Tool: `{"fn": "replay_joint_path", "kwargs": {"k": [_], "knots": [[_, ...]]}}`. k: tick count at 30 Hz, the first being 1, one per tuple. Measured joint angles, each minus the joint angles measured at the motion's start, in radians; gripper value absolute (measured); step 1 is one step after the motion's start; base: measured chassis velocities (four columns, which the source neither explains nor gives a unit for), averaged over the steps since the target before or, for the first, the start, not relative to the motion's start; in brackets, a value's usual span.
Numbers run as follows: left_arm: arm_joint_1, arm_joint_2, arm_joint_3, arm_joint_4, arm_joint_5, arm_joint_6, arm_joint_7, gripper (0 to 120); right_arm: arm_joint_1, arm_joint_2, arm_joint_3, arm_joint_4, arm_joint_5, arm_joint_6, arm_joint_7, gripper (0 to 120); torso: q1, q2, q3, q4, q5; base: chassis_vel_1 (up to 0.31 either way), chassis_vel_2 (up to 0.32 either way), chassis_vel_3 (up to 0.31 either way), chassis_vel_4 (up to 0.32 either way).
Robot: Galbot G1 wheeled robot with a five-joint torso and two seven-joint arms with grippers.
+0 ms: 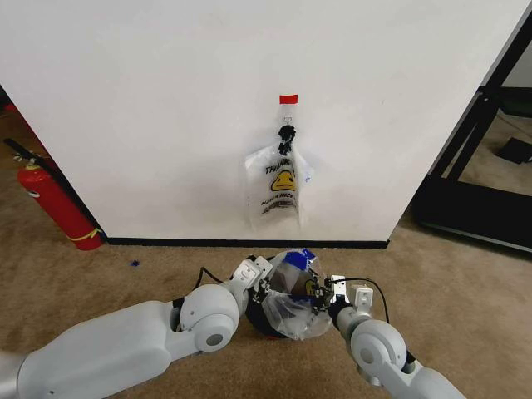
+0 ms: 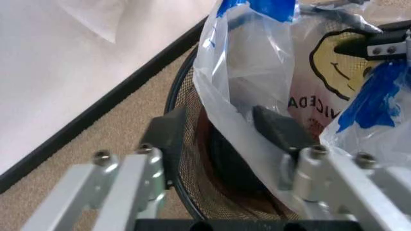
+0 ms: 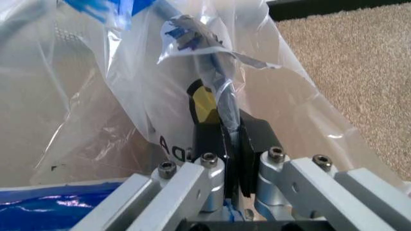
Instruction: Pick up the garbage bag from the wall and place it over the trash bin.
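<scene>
Before the white wall (image 1: pixel 166 108), where a second smiley bag (image 1: pixel 280 189) hangs, the garbage bag (image 1: pixel 293 293) drapes over the trash bin (image 2: pixel 192 163), hiding most of it. The left gripper (image 2: pixel 222 127) is spread astride rim and plastic; the right gripper (image 3: pixel 232 139) pinches a fold.

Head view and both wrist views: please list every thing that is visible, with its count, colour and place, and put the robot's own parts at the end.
garbage bag: 1, translucent white with yellow face and blue patches, draped over the bin, held by the right hand
trash bin: 1, dark mesh with black rim, on the carpet before the wall
second smiley bag: 1, white and yellow, hanging from the clip
clip: 1, black, on the wall under the tape
tape strip: 1, red, on the wall
wall: 1, white, black baseboard
fire extinguisher: 1, red, far left
left hand: 1, silver and black, open astride the bin rim and bag
right hand: 1, silver and black, shut on the bag
</scene>
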Motion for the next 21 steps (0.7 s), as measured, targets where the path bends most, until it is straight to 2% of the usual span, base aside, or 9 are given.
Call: {"fn": "replay_joint_path", "kwargs": {"k": [5, 9, 11, 13, 14, 15, 18, 20, 21], "knots": [[0.002, -0.008, 0.0, 0.003, 0.006, 0.0, 0.003, 60, -0.002, -0.002, 0.002, 0.002, 0.004, -0.002, 0.001, 1, 0.0, 0.0, 0.0, -0.0001, 0.0, 0.0, 0.0, 0.0, 0.0], [0.002, -0.01, 0.005, 0.003, 0.011, 0.0, 0.006, 82, 0.005, -0.009, 0.005, 0.018, 0.032, -0.01, 0.01, 22, 0.0, 0.0, 0.0, 0.0, 0.0001, 0.0, 0.0, 0.0, 0.0], [0.002, -0.01, 0.005, 0.002, 0.011, 0.0, 0.007, 85, 0.006, -0.01, 0.006, 0.02, 0.035, -0.01, 0.012, 24, 0.0, 0.0, 0.0, 0.0, 0.0001, 0.0, 0.0, 0.0, 0.0], [0.0, -0.009, 0.005, -0.003, 0.011, 0.0, 0.007, 93, 0.009, -0.016, 0.006, 0.023, 0.039, -0.01, 0.014, 34, 0.0, 0.0, 0.0, 0.0, 0.0001, 0.0, 0.0, 0.0, 0.0], [0.0, -0.009, 0.005, -0.004, 0.011, 0.0, 0.007, 95, 0.01, -0.017, 0.006, 0.023, 0.04, -0.01, 0.014, 34, 0.0, 0.0, 0.0, 0.0, 0.0001, 0.0, 0.0, 0.0, 0.0], [-0.003, -0.009, 0.006, -0.008, 0.011, 0.0, 0.008, 98, 0.013, -0.023, 0.006, 0.026, 0.044, -0.011, 0.014, 42, 0.0, 0.0, 0.0, 0.0, 0.0, 0.0, 0.0, 0.0, 0.0], [-0.006, -0.01, 0.005, -0.013, 0.012, 0.0, 0.008, 100, 0.02, -0.028, 0.008, 0.028, 0.054, -0.011, 0.017, 55, 0.0, 0.0, 0.0, 0.0, 0.0, 0.0, 0.0, 0.0, 0.0], [-0.006, -0.01, 0.005, -0.014, 0.012, 0.0, 0.008, 100, 0.02, -0.028, 0.008, 0.028, 0.055, -0.011, 0.018, 57, 0.0, 0.0, 0.0, 0.0, 0.0001, 0.0, 0.0, 0.0, 0.0], [-0.008, -0.01, 0.005, -0.016, 0.012, 0.0, 0.008, 100, 0.023, -0.029, 0.01, 0.03, 0.062, -0.011, 0.02, 62, 0.0, 0.0, 0.0, 0.0, 0.0001, 0.0, 0.0, 0.0, 0.0]]}}
